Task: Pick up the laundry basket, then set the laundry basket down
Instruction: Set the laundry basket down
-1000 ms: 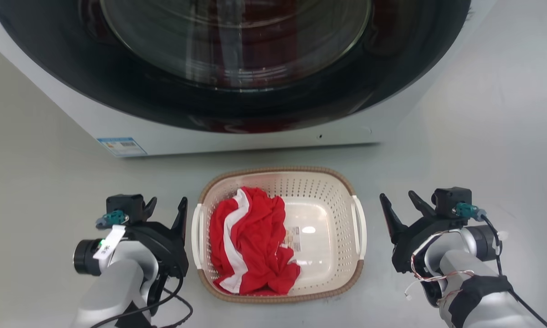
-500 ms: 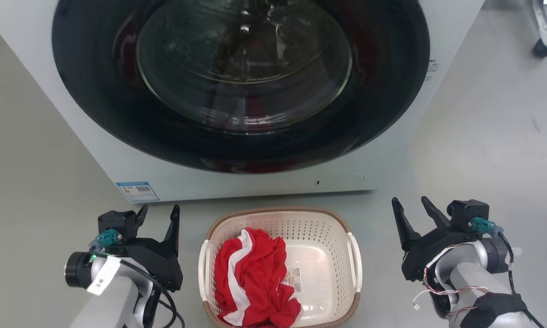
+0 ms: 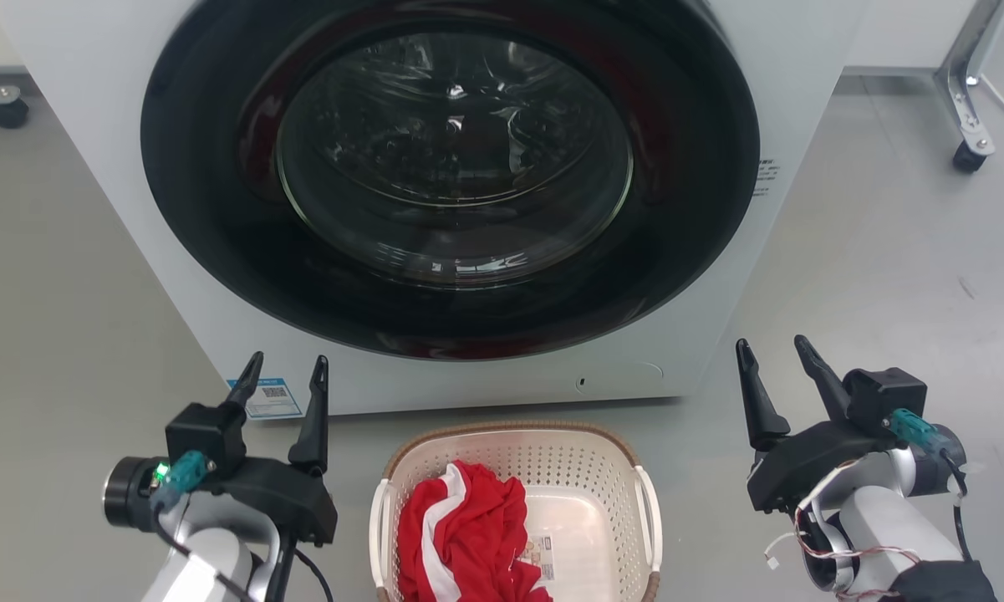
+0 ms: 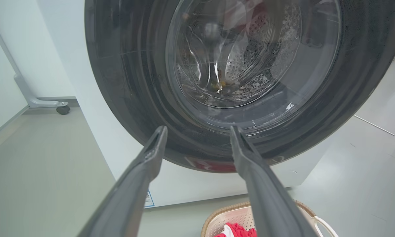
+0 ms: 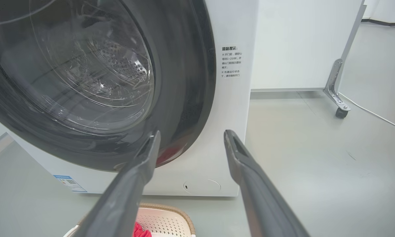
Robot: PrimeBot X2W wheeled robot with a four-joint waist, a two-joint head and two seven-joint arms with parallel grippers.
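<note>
A: Head view first. Where is the laundry basket (image 3: 514,427)?

B: On the grey floor (image 3: 886,251), just in front of the washing machine (image 3: 451,167), at the bottom edge. A red garment (image 3: 460,535) is heaped in its left half. The left hand (image 3: 288,359) and right hand (image 3: 772,343) flank the basket, well apart from it, both spread wide and holding nothing.

A: How would you go about the lift?

B: I judge both hands must drop and close in together on the white side handles (image 3: 654,527), one each, then rise level. The cloth weighs on one side, so an uneven pull could tip the basket. Keep clear of the machine's door.

A: Left wrist view?

B: The left hand (image 4: 197,130) shows its fingers parted against the dark door ring. The basket's rim (image 4: 230,214) peeks in at the bottom right, below them. A frame leg on a caster (image 4: 63,109) stands by the pale wall at left.

A: Right wrist view?

B: The right hand (image 5: 192,133) is parted and empty too, aimed at the machine's front corner with its printed notice (image 5: 232,62). The basket's corner (image 5: 164,220) sits at the bottom. The floor looks smooth and flat, with another castered leg (image 5: 340,113) further off.
</note>
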